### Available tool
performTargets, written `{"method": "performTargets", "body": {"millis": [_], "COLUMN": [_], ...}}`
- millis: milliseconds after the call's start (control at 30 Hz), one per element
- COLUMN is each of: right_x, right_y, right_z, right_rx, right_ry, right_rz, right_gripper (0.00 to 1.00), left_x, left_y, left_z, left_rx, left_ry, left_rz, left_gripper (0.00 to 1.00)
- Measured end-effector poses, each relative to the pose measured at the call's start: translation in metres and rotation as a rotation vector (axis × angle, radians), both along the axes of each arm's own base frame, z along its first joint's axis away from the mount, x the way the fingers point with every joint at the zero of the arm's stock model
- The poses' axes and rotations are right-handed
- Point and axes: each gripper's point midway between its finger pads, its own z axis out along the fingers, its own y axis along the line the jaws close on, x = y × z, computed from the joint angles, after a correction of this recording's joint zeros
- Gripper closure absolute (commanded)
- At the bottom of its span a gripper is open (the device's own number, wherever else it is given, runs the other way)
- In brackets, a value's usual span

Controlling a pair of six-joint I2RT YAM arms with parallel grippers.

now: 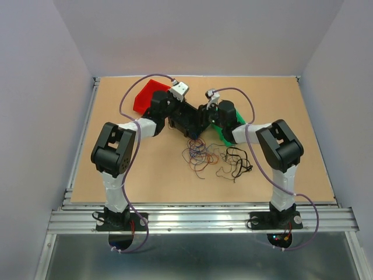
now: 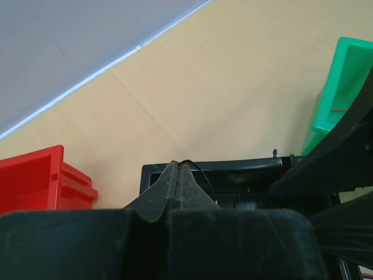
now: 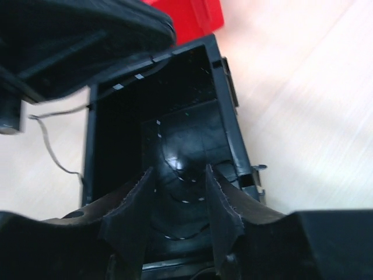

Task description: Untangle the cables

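The cables are a loose tangle (image 1: 202, 154) of thin red, blue, orange and black strands on the table in front of both arms, with a black loop (image 1: 237, 161) at its right. My left gripper (image 2: 176, 166) is shut on a thin black wire (image 2: 201, 175) at the rim of a black bin (image 2: 245, 168). My right gripper (image 3: 178, 175) is open above the same black bin (image 3: 224, 111), where a black wire with white marks (image 3: 182, 199) lies curled on the floor. In the top view both grippers (image 1: 185, 119) (image 1: 201, 119) meet over the black bin (image 1: 189, 125).
A red bin (image 1: 148, 96) stands at the back left; it also shows in the left wrist view (image 2: 35, 181) and the right wrist view (image 3: 195, 17). A green bin (image 2: 342, 87) stands to the right, partly under the right arm (image 1: 220, 133). A thin strand (image 3: 51, 143) trails left of the black bin.
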Motion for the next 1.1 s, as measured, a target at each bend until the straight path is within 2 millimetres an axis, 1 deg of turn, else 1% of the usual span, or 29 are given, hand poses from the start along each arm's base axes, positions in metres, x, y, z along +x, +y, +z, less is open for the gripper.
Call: {"method": "performTargets", "body": {"millis": [33, 133, 167, 200, 333, 467, 533, 600, 800, 867, 967, 1100], "right_x": [-0.002, -0.006, -0.007, -0.008, -0.019, -0.023, -0.024, -0.022, -0.015, -0.014, -0.013, -0.011], "right_y": [0.001, 0.005, 0.007, 0.009, 0.014, 0.019, 0.021, 0.024, 0.033, 0.035, 0.037, 0.041], "right_z": [0.004, 0.019, 0.025, 0.031, 0.053, 0.064, 0.064, 0.06, 0.046, 0.043, 0.045, 0.056], "right_rx": [0.014, 0.056, 0.07, 0.088, 0.156, 0.208, 0.228, 0.249, 0.304, 0.325, 0.357, 0.406], "right_ry": [-0.006, -0.035, -0.045, -0.055, -0.087, -0.088, -0.076, -0.052, 0.029, 0.053, 0.065, 0.055], "right_rz": [0.008, 0.034, 0.045, 0.055, 0.102, 0.129, 0.137, 0.139, 0.132, 0.129, 0.129, 0.141], "right_gripper": [0.52, 0.44, 0.39, 0.38, 0.38, 0.4, 0.4, 0.4, 0.41, 0.41, 0.41, 0.42], "left_x": [-0.001, -0.002, -0.002, -0.002, -0.003, -0.004, -0.005, -0.006, -0.01, -0.011, -0.012, -0.013], "left_y": [-0.001, -0.003, -0.003, -0.003, -0.004, -0.006, -0.006, -0.007, -0.009, -0.009, -0.01, -0.01], "left_z": [0.0, 0.0, 0.001, 0.001, 0.001, 0.001, 0.002, 0.005, 0.022, 0.025, 0.027, 0.025], "left_rx": [-0.001, -0.006, -0.007, -0.008, -0.013, -0.025, -0.032, -0.04, -0.076, -0.083, -0.09, -0.091], "left_ry": [-0.001, -0.004, -0.005, -0.006, -0.003, 0.007, 0.013, 0.014, 0.006, 0.005, 0.007, 0.019], "left_rz": [-0.005, -0.015, -0.017, -0.018, -0.023, -0.027, -0.03, -0.034, -0.039, -0.041, -0.044, -0.045], "left_gripper": [1.0, 1.0, 1.0, 1.0, 1.0, 1.0, 1.0, 1.0, 1.0, 1.0, 1.0, 1.0]}}
